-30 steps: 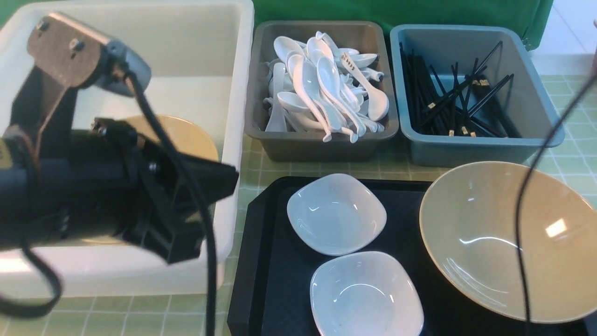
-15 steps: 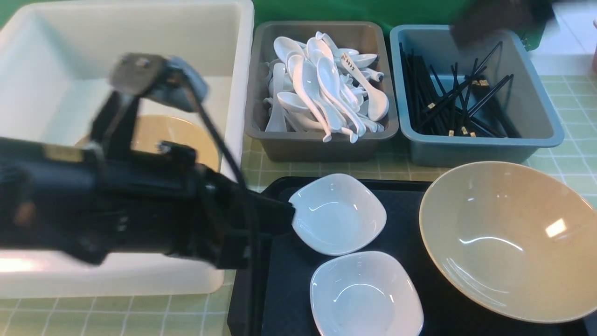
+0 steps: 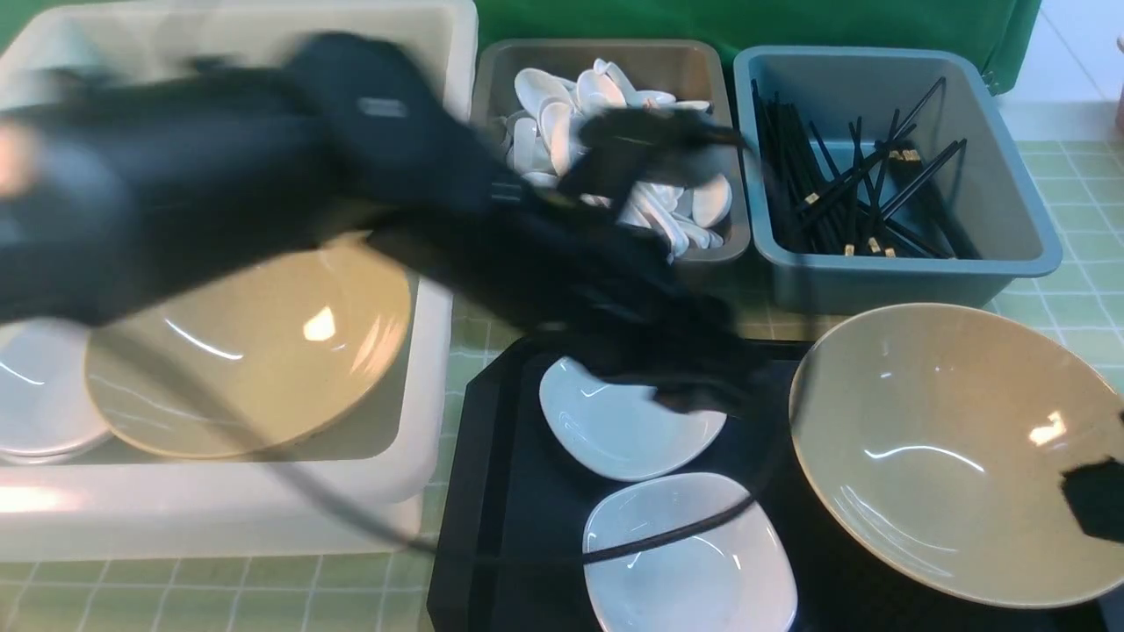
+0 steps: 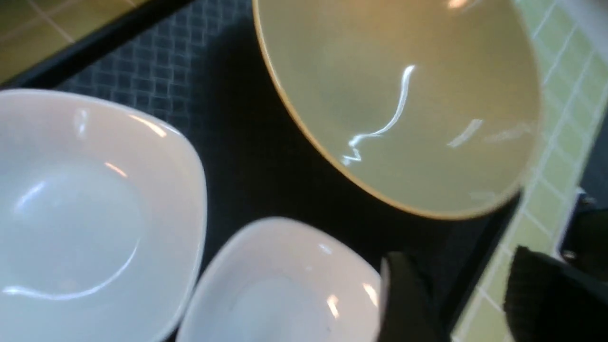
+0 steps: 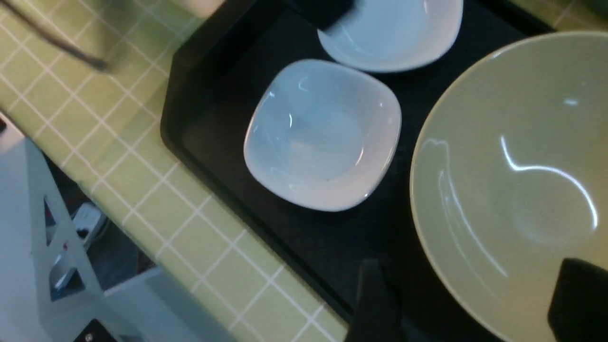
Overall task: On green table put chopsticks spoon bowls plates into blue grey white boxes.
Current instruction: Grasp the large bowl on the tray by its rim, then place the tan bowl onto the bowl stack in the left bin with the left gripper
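Left gripper spread, empty, above black textured tray near small white rounded-square plates. Right gripper spread over glossy tan bowl.

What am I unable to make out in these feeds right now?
- Front view: blurred left arm covers much of the grey box, hiding the written-on spoon.
- Front view: left pincer smeared by motion; contact with far plate unclear.
- Front view: right pincer cut off by right edge.

Bench, front: tray carrying two plates left of a bowl. Behind: three boxes, middle holding spoons, right holding chopsticks.
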### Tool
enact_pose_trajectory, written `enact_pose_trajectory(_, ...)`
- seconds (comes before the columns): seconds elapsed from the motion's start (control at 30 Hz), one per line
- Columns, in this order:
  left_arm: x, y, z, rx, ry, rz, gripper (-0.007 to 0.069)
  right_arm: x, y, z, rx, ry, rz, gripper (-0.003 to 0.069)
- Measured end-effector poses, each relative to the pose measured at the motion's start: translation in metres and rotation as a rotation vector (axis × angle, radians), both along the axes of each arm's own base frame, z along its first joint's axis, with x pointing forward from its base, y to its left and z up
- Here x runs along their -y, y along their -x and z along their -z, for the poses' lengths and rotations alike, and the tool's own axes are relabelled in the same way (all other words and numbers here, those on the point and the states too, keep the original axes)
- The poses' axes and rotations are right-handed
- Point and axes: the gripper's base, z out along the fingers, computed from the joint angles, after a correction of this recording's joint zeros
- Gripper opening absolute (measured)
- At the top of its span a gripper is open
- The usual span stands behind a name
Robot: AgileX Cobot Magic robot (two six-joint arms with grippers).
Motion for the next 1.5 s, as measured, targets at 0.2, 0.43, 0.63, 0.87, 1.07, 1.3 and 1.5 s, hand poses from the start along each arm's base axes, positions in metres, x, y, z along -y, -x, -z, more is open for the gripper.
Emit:
enact_pose_trajectory(0.2,0.048,-0.045,0.035,-0.084,-0.054,-0.025,0.0455,0.006,0.021,-0.004,0.055,-0.045,0.033,0.0465)
enact_pose_trajectory(0.43,0.079,-0.077,0.081,-0.156,-0.092,-0.010,0.0452,0.008,0.023,-0.001,0.053,-0.031,0.040,0.0465)
enact_pose_trajectory(0.63,0.090,-0.083,0.098,-0.214,-0.093,0.039,0.0339,0.011,0.022,0.001,0.064,0.008,0.048,0.0465)
enact_pose_trajectory(0.87,0.094,-0.085,0.082,-0.206,-0.054,0.093,0.0014,0.011,0.021,0.000,0.070,0.005,0.068,0.0465)
enact_pose_trajectory(1.07,0.083,-0.086,0.063,-0.204,-0.082,0.144,0.0016,0.011,0.019,-0.001,0.121,0.040,0.010,0.0465)
enact_pose_trajectory(1.3,0.038,-0.094,-0.005,-0.122,-0.040,0.105,0.0016,-0.007,0.009,-0.004,0.180,-0.029,-0.176,0.0465)
enact_pose_trajectory(1.5,-0.028,-0.092,-0.086,0.034,0.038,-0.009,0.0016,-0.031,-0.017,-0.013,0.135,-0.098,-0.385,0.0369)
